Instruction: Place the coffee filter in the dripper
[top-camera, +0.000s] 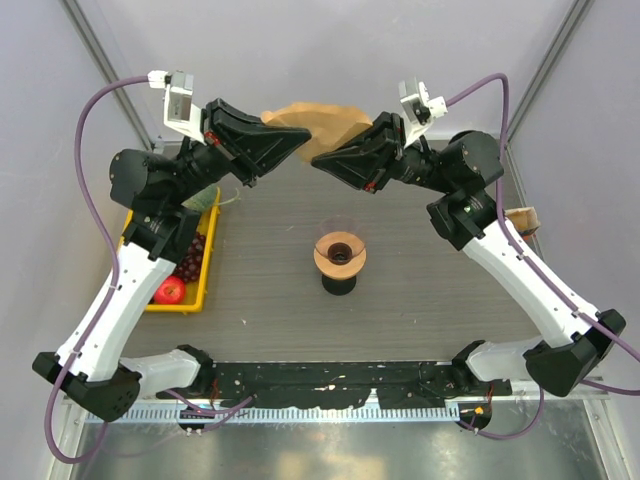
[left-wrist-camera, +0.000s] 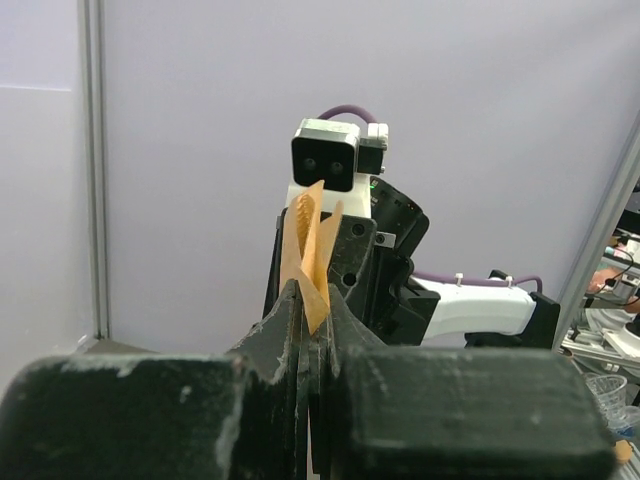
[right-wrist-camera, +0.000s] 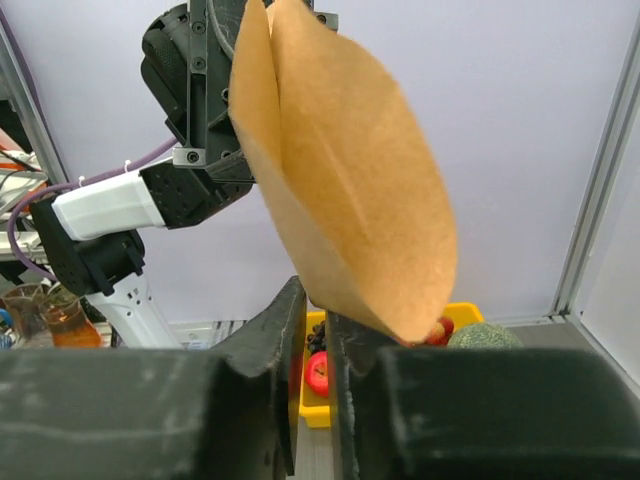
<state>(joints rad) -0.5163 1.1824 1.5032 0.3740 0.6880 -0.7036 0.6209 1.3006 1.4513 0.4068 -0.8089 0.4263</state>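
Biggest thing first: the grey table (top-camera: 260, 300), with a yellow tray (top-camera: 207, 262) of fruit on its left side. Then the coffee filter (top-camera: 318, 122), which is nowhere near the table. It's up in the air over the far edge, strung between the two grippers and well apart from the dripper (top-camera: 322, 260), which sits mid-table on a black base (top-camera: 338, 285).

The filter's long axis runs side to side, one gripper to the other. From the right wrist it looks like a fan with its two layers starting to part.

The left gripper (left-wrist-camera: 312, 300) is clamped tight on one edge, with paper sticking up out of the fingers. The right gripper (right-wrist-camera: 318, 305) has its jaws nearly together, and the filter's lower edge crosses right at the tips. Honestly I can't tell if it's pinching anything.

My take: this is thin, floppy, featherweight paper that creases or tears easily. Grab it at the rim edges, not the middle, and pull gently.
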